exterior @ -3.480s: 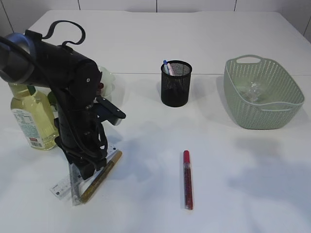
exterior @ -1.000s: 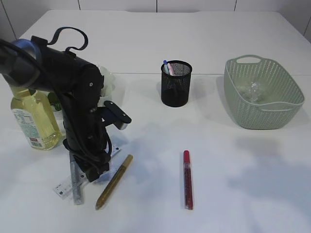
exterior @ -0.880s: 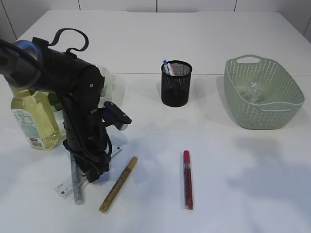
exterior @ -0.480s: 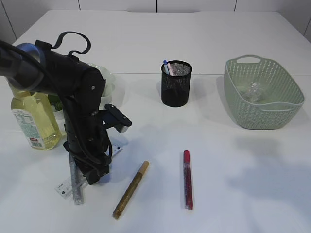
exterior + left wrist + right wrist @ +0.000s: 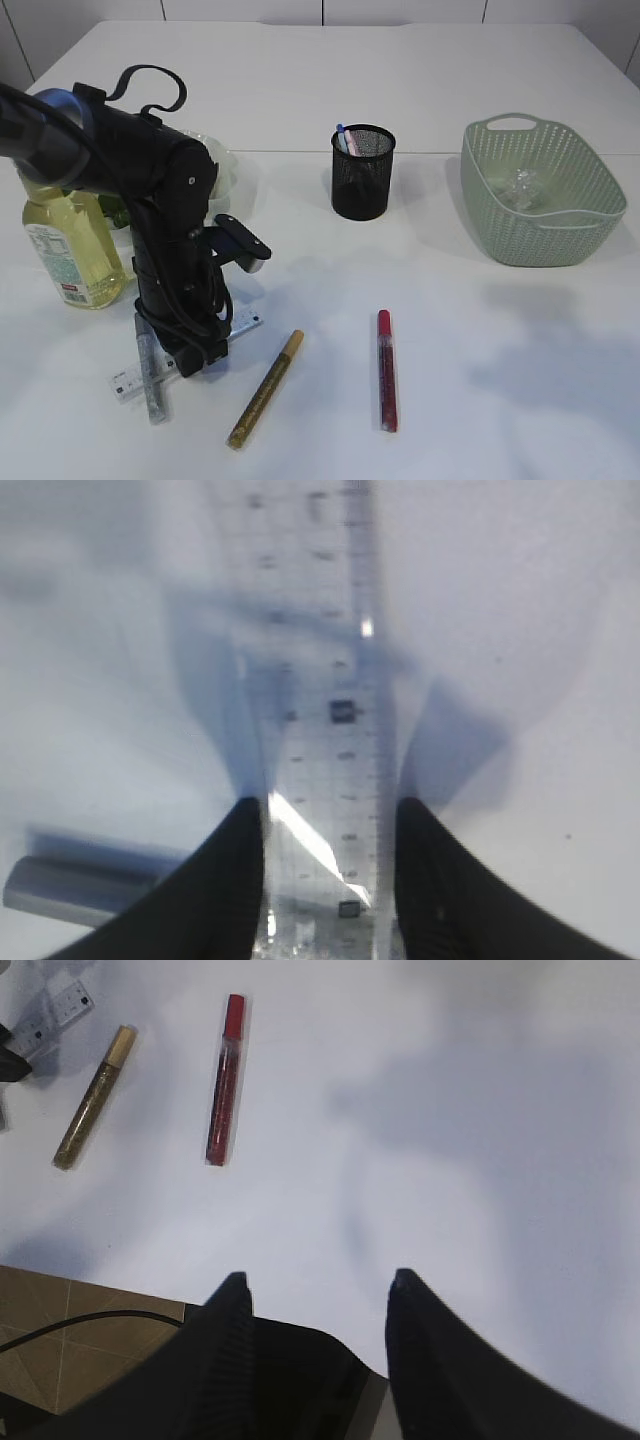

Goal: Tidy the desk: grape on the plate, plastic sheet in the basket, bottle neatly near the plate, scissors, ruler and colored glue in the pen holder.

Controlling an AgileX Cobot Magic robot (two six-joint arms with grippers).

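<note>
My left gripper point(image 5: 198, 360) points down at the table's front left. In the left wrist view the left gripper point(image 5: 325, 802) is shut on the clear ruler point(image 5: 330, 730), one finger against each long edge. The ruler point(image 5: 243, 325) lies flat. A silver glue stick point(image 5: 148, 368) lies across it, a gold one point(image 5: 265, 388) to the right, then a red one point(image 5: 385, 370). The mesh pen holder point(image 5: 362, 180) holds pens. The plastic sheet point(image 5: 520, 185) lies in the green basket point(image 5: 590, 215). The bottle point(image 5: 70, 245) stands at far left. My right gripper point(image 5: 315, 1278) is open and empty. Scissors and grape are hidden, the plate only partly.
The left arm point(image 5: 150, 200) hides what is behind it. The right wrist view shows the red glue point(image 5: 225, 1080), the gold glue point(image 5: 95, 1098), and the table's front edge with floor point(image 5: 60, 1340) below it.
The gold glue stick has rolled right, away from the ruler. My left jaws have narrowed onto the ruler, which has turned slightly. The right gripper has not changed.
</note>
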